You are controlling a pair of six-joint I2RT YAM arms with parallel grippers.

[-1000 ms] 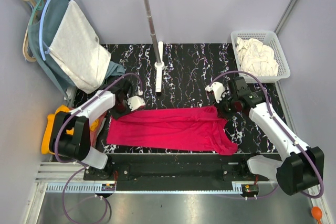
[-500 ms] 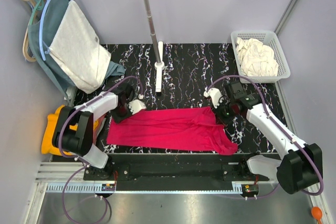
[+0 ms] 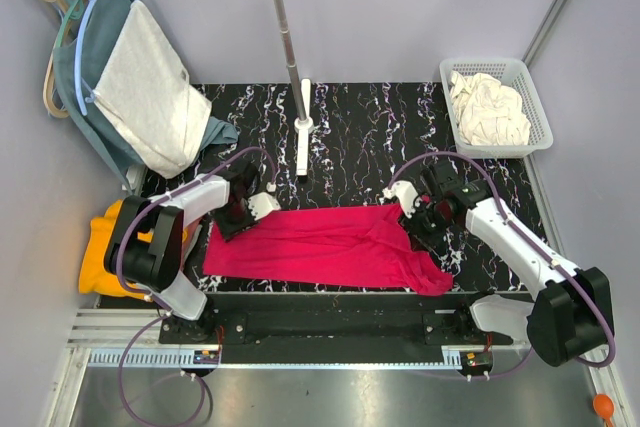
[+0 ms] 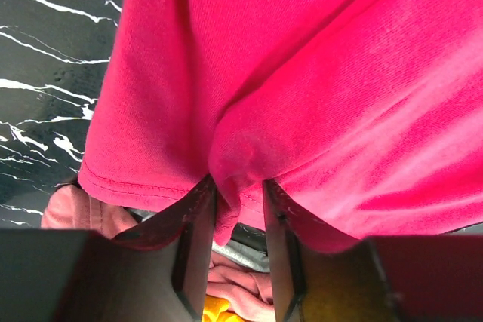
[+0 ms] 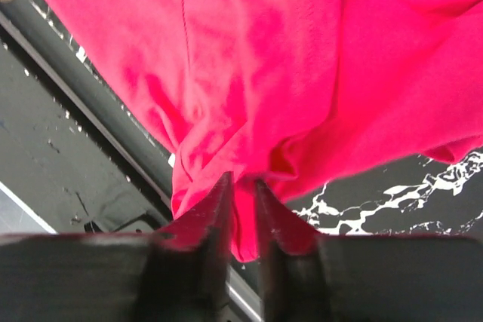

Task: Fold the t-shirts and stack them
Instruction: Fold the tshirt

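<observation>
Marbled black tabletop [image 3: 360, 137]; left pincer [image 4: 239, 192], right pincer [image 5: 242, 186] each parted over soft crimson t-shirt [image 3: 320, 242].

A crimson-pink cotton t-shirt [image 3: 320, 245] lies across the near part of the black marbled table [image 3: 350, 137], between my left gripper [image 3: 230, 224] at its far-left corner and my right gripper [image 3: 415, 231] at its right end. Far right, a white plastic basket [image 3: 447, 77] holds a cream-white shirt [image 3: 488, 112].
</observation>
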